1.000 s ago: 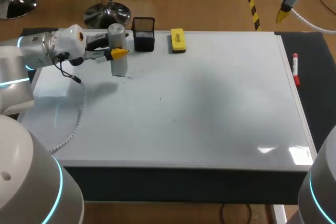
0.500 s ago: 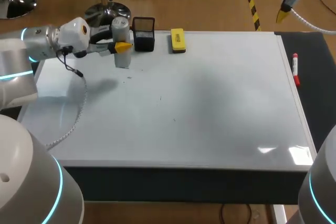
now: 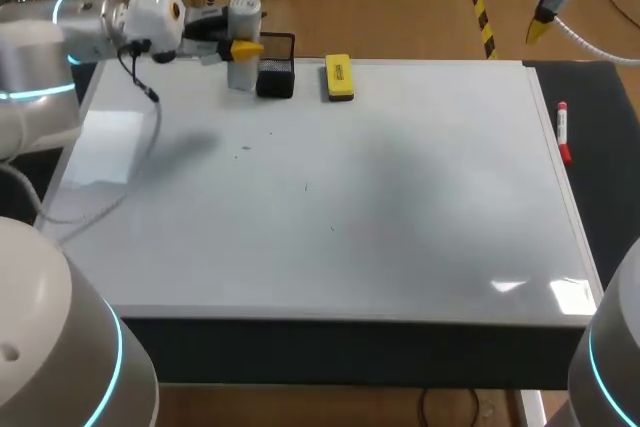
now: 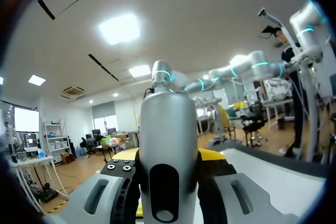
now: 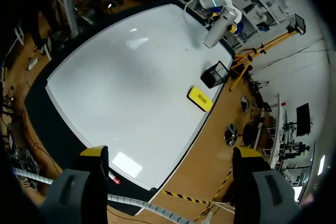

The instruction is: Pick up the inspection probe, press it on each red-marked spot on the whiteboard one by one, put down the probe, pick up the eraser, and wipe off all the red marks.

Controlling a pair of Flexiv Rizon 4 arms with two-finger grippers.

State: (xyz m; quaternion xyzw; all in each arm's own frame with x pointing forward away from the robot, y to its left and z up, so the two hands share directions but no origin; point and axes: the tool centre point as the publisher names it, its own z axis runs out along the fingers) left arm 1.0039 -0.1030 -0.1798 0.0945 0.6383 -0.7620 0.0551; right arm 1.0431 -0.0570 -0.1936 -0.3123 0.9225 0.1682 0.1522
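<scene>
No text, number or sign can be read anywhere on the worktop [image 3: 606, 197]. The yellow eraser [image 3: 339, 77], lying at the far edge of the whiteboard [image 3: 400, 197] a little right of the middle, carries a small dark printed patch on its top, too small to make out.

The mesh cup [image 3: 274, 75] is my main obstacle. The probe [image 3: 240, 72], clamped in my left gripper [image 3: 240, 47], hangs just beside it, on the side away from the eraser [image 3: 339, 78]. Between cup and eraser I see only a narrow gap. From the cup toward me the whiteboard [image 3: 330, 207] lies open. The red marker [image 3: 563, 133] lies well apart from the cup, past the board's edge. My right gripper [image 5: 170, 153], fingers spread, hangs high above that side.
</scene>
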